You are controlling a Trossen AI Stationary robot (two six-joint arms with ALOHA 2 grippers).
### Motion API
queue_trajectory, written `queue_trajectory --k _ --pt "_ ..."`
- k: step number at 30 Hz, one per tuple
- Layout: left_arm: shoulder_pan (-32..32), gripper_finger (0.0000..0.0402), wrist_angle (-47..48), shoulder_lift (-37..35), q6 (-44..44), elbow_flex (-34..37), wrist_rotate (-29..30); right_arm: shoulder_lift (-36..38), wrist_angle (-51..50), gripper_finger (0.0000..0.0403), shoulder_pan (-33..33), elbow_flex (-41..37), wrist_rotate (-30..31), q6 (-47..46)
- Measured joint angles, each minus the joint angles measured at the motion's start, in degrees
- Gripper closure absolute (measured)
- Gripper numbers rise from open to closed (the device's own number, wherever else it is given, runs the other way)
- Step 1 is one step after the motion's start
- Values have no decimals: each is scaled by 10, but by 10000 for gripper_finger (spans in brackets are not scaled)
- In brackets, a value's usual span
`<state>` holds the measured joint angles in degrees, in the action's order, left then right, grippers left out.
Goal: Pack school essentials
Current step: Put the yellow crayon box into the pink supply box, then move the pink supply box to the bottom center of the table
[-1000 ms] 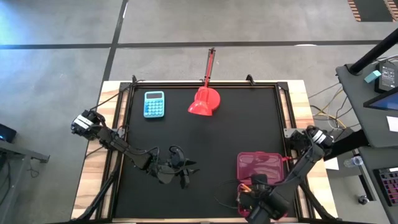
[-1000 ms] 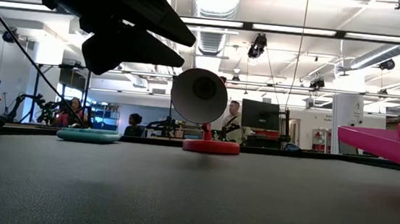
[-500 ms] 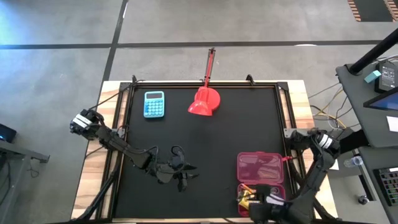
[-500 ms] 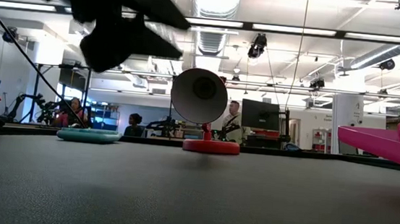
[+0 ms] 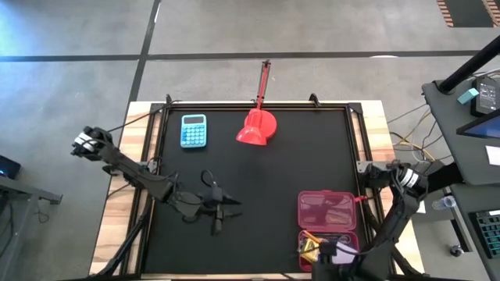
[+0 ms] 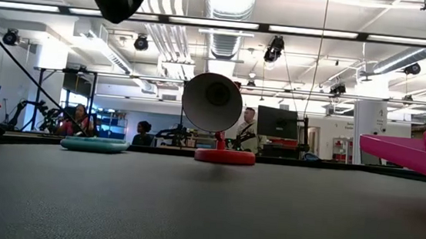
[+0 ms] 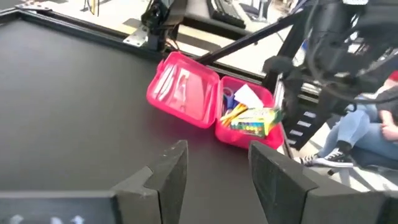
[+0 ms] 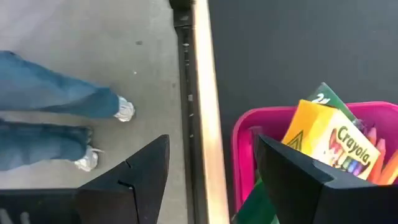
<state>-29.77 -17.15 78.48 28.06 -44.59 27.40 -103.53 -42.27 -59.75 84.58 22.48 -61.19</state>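
Observation:
An open pink case lies at the table's near right, with its lid (image 5: pixel 326 209) flat on the mat and its base (image 5: pixel 344 234) at the near edge. The base holds the yellow-green crayon box (image 8: pixel 333 140), blue-handled scissors (image 7: pixel 228 96), a pale pad (image 7: pixel 249 96) and pencils. The case also shows in the left wrist view (image 7: pixel 183 90). My right gripper (image 5: pixel 334 256) is open and empty above the table's near edge, beside the base (image 8: pixel 245 143). My left gripper (image 5: pixel 216 212) is open and empty above the mat's near-left middle, its fingers (image 7: pixel 171 168) facing the case.
A light-blue calculator (image 5: pixel 194 130) lies at the far left. A red domed lamp (image 5: pixel 256 126) with a red stick (image 5: pixel 264 82) stands at the far middle. A person's legs (image 8: pixel 50 112) show on the floor beyond the near edge. Bare black mat (image 5: pixel 273 179) lies between the arms.
My right gripper has drawn back toward the table's near edge, off the case's base, so the stationery inside now shows. My left gripper has gone up, rising almost out of the low view, and a little toward the table's left edge.

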Motion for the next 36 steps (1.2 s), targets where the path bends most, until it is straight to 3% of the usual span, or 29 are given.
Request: queue_trajectory --k 5,13,22,36 --pt "2 246 13 -7 -3 0 1 0 -8 179 4 -31 -4 -16" --pt "2 246 34 -7 -1 0 1 0 -12 179 5 -86 -108 -50" --pt "2 246 37 -8 -4 0 1 41 -18 179 5 -76 -104 -35" --pt "21 246 36 -7 -16 0 22 49 -63 179 40 -86 -89 -163"
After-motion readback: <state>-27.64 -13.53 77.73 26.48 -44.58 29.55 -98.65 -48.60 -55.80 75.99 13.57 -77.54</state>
